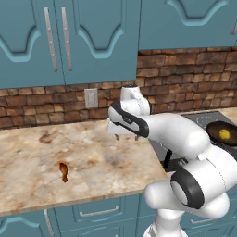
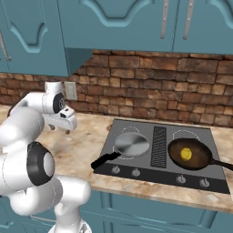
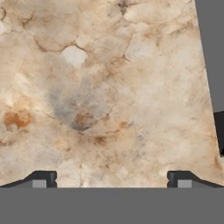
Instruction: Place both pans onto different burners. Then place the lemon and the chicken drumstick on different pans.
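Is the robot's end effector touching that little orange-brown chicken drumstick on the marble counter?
Apart. The left base view shows the open end effector hovering well right of the orange-brown drumstick, bare countertop between them.

Even, fairly bright rendered light fills all three views, with no glare. A soft grey shadow lies on the marbled beige countertop (image 3: 83, 105) below the hand, faint in the left base view too. The shiny silver-grey frying pan (image 2: 131, 144) shows a mild sheen. Textures look coarse and slightly blurred; edges stay undistorted.
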Robot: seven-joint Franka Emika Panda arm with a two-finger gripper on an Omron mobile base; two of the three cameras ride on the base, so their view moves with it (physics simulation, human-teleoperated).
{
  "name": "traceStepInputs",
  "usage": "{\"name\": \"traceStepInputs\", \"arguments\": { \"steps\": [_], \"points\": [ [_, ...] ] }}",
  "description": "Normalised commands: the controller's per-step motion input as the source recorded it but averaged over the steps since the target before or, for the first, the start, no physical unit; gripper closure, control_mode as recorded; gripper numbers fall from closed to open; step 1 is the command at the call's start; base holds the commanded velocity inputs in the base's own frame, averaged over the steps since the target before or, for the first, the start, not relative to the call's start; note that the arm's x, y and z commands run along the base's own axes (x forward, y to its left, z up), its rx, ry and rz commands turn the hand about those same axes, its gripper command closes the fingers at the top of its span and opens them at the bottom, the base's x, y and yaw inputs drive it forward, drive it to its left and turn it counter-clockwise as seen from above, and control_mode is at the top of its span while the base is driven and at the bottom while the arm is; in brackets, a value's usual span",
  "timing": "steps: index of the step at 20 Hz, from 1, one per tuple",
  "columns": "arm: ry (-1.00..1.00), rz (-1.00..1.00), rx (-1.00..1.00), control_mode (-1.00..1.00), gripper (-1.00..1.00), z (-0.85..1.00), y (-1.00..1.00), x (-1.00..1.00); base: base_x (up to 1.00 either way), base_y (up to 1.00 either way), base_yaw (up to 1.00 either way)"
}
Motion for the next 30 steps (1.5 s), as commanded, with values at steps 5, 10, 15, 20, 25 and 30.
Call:
{"name": "traceStepInputs", "arguments": {
  "steps": [5,10,15,20,25,30],
  "points": [
    [0.0,0.0,0.01,-1.0,-1.0,0.0,0.64,0.0,0.0,0.0,0.0],
    [0.0,0.0,0.0,-1.0,-1.0,0.0,0.6,0.0,0.0,0.0,0.0],
    [0.0,0.01,0.0,-1.0,-1.0,0.0,0.55,0.0,0.0,0.0,0.0],
    [0.0,0.01,0.0,-1.0,-1.0,-0.01,0.5,0.0,0.0,0.0,0.0],
    [0.0,0.02,0.0,-1.0,-1.0,0.0,0.46,0.0,0.0,0.0,0.0],
    [0.0,0.03,0.0,-1.0,-1.0,0.0,0.35,0.0,0.0,0.0,0.0]
  ]
}}
